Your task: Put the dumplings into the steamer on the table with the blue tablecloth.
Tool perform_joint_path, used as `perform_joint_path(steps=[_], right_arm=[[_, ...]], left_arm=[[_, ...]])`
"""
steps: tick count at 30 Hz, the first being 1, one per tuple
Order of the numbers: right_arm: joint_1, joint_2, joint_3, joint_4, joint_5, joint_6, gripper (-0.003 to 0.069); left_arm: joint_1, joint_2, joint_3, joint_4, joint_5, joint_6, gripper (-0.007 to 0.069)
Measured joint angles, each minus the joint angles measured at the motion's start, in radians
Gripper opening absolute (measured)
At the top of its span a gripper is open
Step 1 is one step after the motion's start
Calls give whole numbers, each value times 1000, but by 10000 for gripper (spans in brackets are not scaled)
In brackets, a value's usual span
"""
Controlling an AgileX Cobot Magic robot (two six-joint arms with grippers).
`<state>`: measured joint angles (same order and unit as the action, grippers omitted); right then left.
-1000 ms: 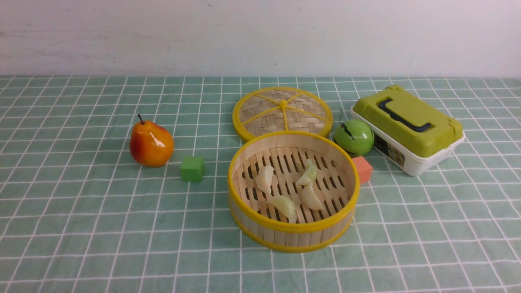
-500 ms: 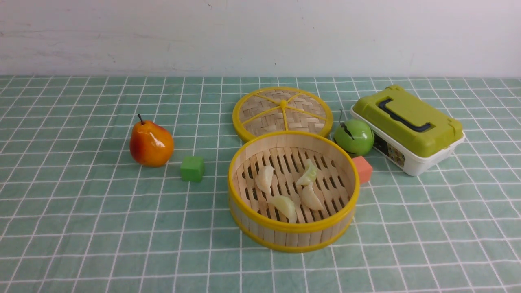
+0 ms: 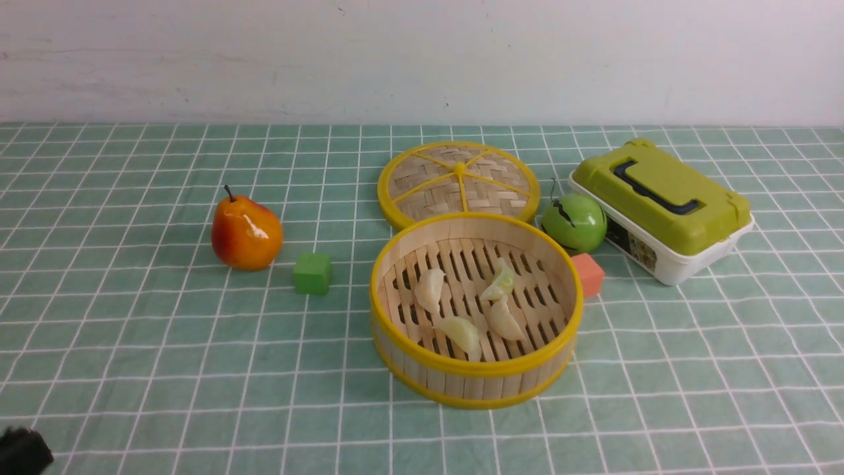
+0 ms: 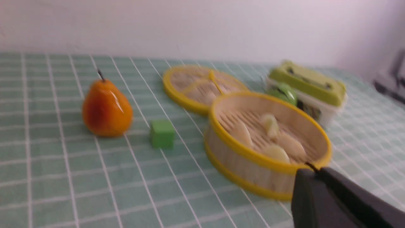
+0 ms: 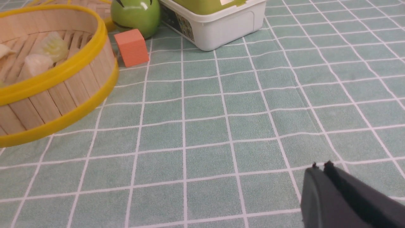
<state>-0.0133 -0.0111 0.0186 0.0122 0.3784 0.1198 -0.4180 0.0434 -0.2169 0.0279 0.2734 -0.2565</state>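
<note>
The steamer (image 3: 461, 389) stands in the middle of the table with the blue tablecloth (image 3: 132, 343). Several pale dumplings (image 3: 504, 320) lie on its slatted floor. In the left wrist view my left gripper (image 4: 313, 169) is shut and holds nothing, and it hovers high up, well to the left of the steamer. Only a dark bit of the left arm (image 3: 23, 452) shows in the front view, at the bottom left corner. My right gripper (image 5: 321, 166) is shut and empty too, low over bare cloth to the right of the steamer (image 5: 63, 91).
A woven lid (image 3: 458, 181) lies flat behind the steamer. To its right are a green apple (image 3: 573, 222), an orange cube (image 3: 587, 274) and a green-lidded white box (image 3: 659, 204). A pear (image 3: 245, 231) and a green cube (image 3: 312, 273) sit to its left.
A dark bit of the left arm has come into the front view at the bottom left corner. The dumplings and the steamer have not moved.
</note>
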Motion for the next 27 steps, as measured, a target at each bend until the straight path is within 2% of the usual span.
perform_joint_path(steps=[5,9,13,20,27], right_arm=[[0,0,0,0,0,0,14],[0,0,0,0,0,0,20],[0,0,0,0,0,0,22],[0,0,0,0,0,0,31],[0,0,0,0,0,0,42]], left_arm=[[190,-33,152,1,-227,-3,-14],[313,-42,223,1,-255,-4,-14],[368,-43,244,3,-223,-3,-14],[391,-53,246,-10,50,70,-14],[454,-53,248,-34,99,105,-14]])
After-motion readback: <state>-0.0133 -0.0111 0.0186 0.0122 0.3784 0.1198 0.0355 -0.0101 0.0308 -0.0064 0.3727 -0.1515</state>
